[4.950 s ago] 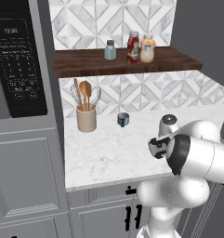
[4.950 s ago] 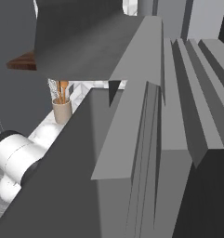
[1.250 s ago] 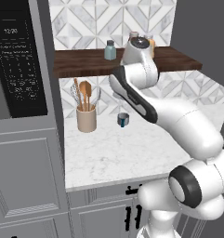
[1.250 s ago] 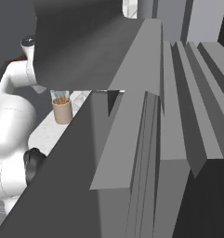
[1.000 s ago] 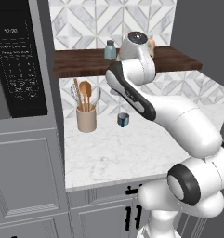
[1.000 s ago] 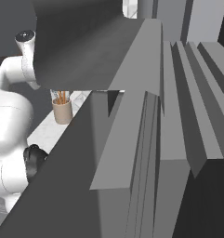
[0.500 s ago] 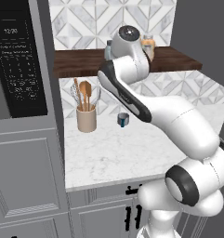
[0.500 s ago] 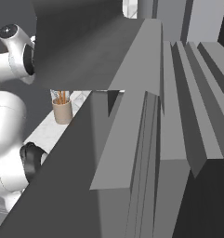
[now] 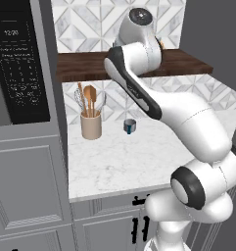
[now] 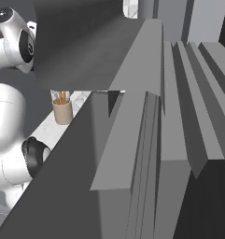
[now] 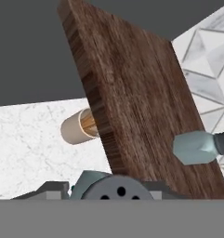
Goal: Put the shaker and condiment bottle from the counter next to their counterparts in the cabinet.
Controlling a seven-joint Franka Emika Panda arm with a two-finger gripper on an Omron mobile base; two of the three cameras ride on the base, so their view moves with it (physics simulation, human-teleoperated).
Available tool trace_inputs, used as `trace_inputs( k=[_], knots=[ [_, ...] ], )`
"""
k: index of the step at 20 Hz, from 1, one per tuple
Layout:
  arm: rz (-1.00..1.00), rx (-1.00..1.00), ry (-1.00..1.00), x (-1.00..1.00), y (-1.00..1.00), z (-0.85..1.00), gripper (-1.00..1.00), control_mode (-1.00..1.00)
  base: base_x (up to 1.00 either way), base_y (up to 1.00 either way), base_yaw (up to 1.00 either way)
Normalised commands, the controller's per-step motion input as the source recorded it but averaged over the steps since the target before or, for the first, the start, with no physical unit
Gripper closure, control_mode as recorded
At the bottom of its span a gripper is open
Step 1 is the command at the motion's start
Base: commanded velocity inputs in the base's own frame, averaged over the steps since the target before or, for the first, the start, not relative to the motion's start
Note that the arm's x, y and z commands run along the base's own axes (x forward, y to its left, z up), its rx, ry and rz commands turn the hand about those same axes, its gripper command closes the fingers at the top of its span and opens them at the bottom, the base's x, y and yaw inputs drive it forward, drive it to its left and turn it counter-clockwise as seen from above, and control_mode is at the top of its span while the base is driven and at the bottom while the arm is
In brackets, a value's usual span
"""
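Tool: I read it clamped on shaker, grey perforated cap toward camera, raised at shelf height | cabinet: dark board just beyond | counterparts: teal twin standing on board | utensil crock and small cup: on tabletop below.

2 shakers (1 capped end at bottom), 1 utensil crock, 1 mug.

A shaker stands on the cabinet, apparently above the counter.
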Motion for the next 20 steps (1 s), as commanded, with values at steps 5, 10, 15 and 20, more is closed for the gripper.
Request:
trace_inputs(
  k=[5, 10, 15, 20],
  knots=[
    [0.05, 0.00, 0.00, 0.37, 0.03, 0.00, 1.00, -1.00, 0.00, 0.00, 0.00],
    [0.02, 0.13, 0.00, 0.58, 0.00, -0.02, 1.00, -1.00, 0.00, 0.00, 0.00],
    [-0.07, 0.07, 0.00, 0.50, 0.00, -0.01, 1.00, -1.00, 0.00, 0.00, 0.00],
    [-0.17, 0.02, 0.04, 0.40, 0.12, 0.00, 1.00, -1.00, 0.00, 0.00, 0.00]
  ],
)
